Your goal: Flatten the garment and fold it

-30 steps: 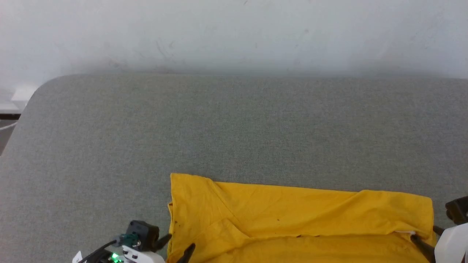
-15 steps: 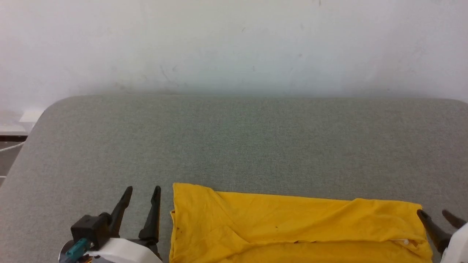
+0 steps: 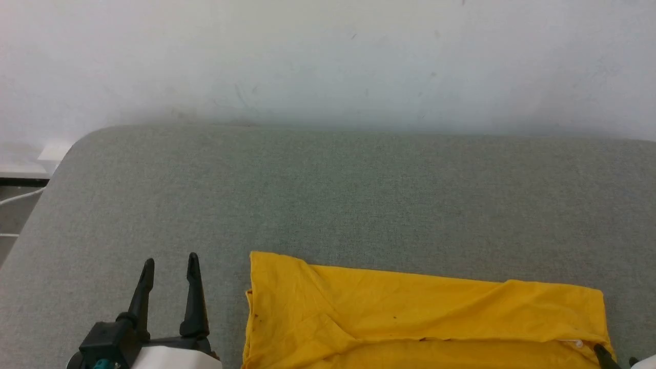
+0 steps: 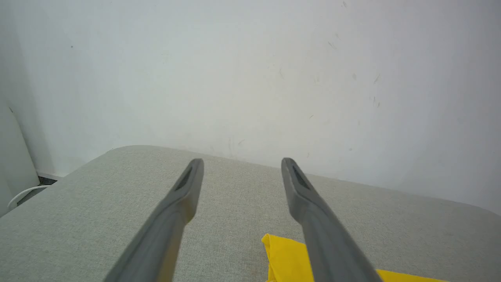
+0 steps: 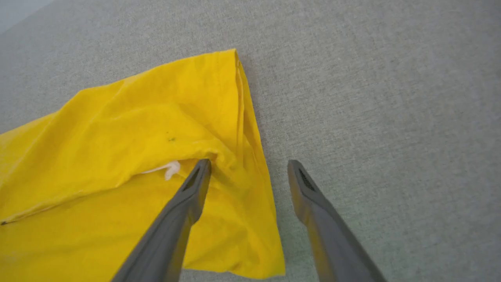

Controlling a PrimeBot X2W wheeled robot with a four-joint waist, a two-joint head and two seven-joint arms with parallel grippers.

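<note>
The garment (image 3: 410,318) lies folded at the near edge of the grey pad (image 3: 328,195). The left gripper (image 3: 170,259) and the right gripper (image 5: 248,162) stand wide open, holding nothing.

Bright, even, diffuse light casts faint soft shadows; the wrist views stretch toward their edges.

We see the garment (image 3: 425,318) as thin, matt yellow cloth, softly creased, with a stitched hem. The counter (image 3: 328,195) is covered in coarse grey woven fabric, matt throughout. The left tool (image 3: 170,259) and the right tool (image 5: 248,162) have fingers of smooth, dark, matt plastic. The wall (image 3: 328,61) looks painted white, dull and lightly scuffed.
</note>
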